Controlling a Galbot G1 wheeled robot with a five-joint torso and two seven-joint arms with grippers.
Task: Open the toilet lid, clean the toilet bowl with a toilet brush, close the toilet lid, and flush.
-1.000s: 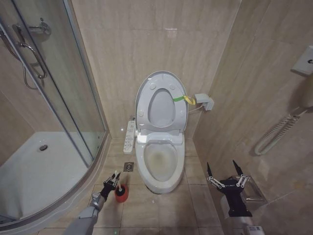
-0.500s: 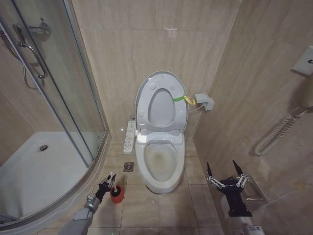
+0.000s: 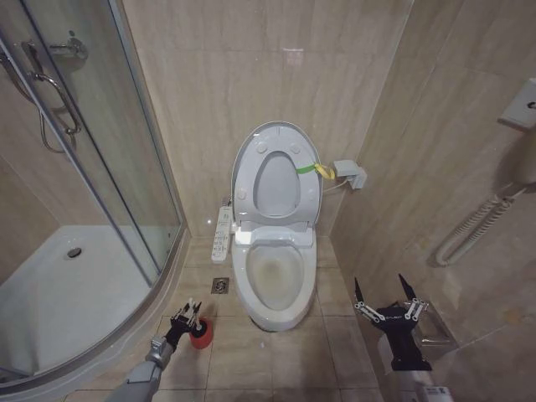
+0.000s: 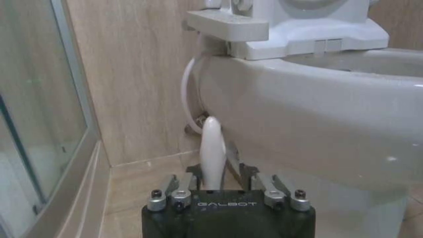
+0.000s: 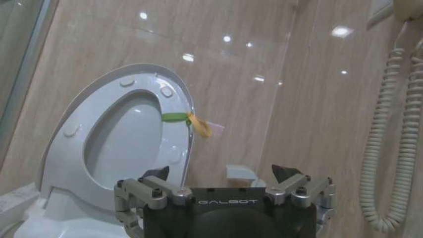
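Left hand (image 3: pixel 186 316) narrowed around the toilet brush (image 4: pixel 212 148) handle beside the toilet bowl (image 3: pixel 275 280); right hand (image 3: pixel 387 306) wide, empty.

Beige tiled walls (image 3: pixel 209 92) and floor (image 3: pixel 268 356) are seen thru-out. Curved glass shower enclosure (image 3: pixel 109 167) w/ white shower tray (image 3: pixel 59 293) is seen at left; a dark drain (image 3: pixel 74 251) is set in the tray, chrome shower fittings (image 3: pixel 54 92) are mounted behind the glass. Square floor drain (image 3: pixel 220 286) is set in the tiles nr the enclosure's curb. Small white wall box (image 3: pixel 348 173) is mounted on rear wall. White coiled cord (image 3: pixel 473 224) hangs on rt wall.
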